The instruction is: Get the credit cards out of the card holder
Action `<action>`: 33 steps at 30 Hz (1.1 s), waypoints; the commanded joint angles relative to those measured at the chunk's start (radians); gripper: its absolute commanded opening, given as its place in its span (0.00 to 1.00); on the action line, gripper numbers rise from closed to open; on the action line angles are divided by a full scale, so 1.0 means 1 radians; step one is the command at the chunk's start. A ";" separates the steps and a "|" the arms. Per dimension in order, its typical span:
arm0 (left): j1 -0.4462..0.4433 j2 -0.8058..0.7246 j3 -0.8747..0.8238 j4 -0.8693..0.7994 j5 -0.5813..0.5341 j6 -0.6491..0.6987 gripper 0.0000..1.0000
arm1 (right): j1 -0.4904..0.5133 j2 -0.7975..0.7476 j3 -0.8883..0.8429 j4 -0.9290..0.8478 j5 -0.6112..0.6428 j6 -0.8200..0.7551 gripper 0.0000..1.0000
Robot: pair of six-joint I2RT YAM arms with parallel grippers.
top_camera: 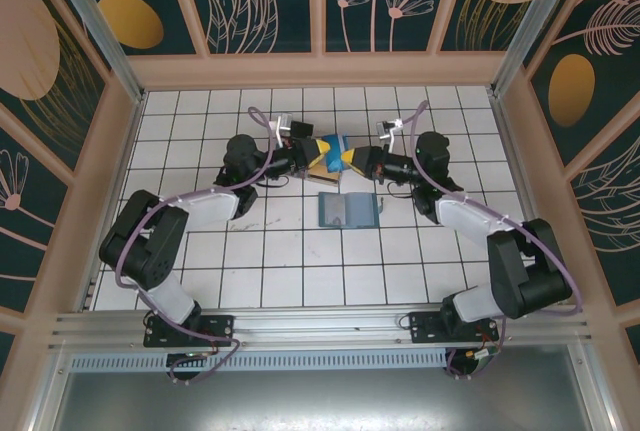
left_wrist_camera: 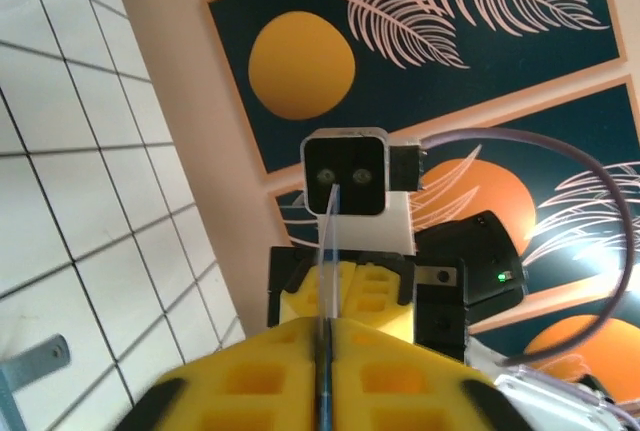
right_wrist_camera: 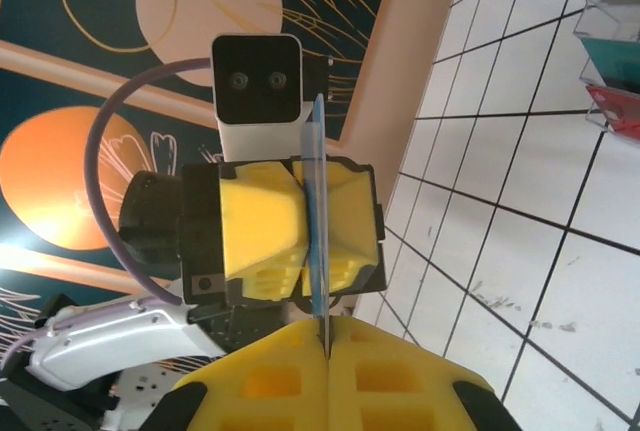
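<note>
Our right gripper (right_wrist_camera: 327, 336) clamps a thin blue plastic card (right_wrist_camera: 318, 201) and our left gripper is letting go of it; overhead adds the open flat teal bifold card holder (top_camera: 347, 211).

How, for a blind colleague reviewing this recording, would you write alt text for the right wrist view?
A thin blue card, seen edge-on and upright, is pinched by the right gripper at the bottom of the picture and is being let go by the left gripper facing it, both yellow-fingered. Behind them are a white tiled floor and a painted wall.
</note>
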 commanded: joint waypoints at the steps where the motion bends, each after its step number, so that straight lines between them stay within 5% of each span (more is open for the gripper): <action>1: 0.027 -0.071 -0.026 -0.120 -0.102 0.063 0.55 | -0.003 -0.031 0.119 -0.269 0.126 -0.235 0.00; 2: 0.037 -0.087 -0.031 -0.206 -0.141 0.097 0.65 | -0.003 -0.023 0.173 -0.386 0.169 -0.341 0.00; 7: 0.073 -0.171 -0.031 -0.650 -0.391 0.247 0.86 | 0.007 0.109 0.431 -0.774 0.297 -0.819 0.00; 13: 0.087 -0.214 -0.034 -0.876 -0.531 0.317 0.99 | 0.018 0.295 0.674 -0.966 0.445 -1.219 0.00; 23: 0.102 -0.254 -0.085 -0.970 -0.581 0.346 0.99 | 0.010 0.557 1.015 -1.160 0.387 -1.614 0.00; 33: 0.102 -0.249 -0.080 -0.988 -0.565 0.363 0.99 | 0.006 0.700 1.190 -1.372 0.342 -1.843 0.00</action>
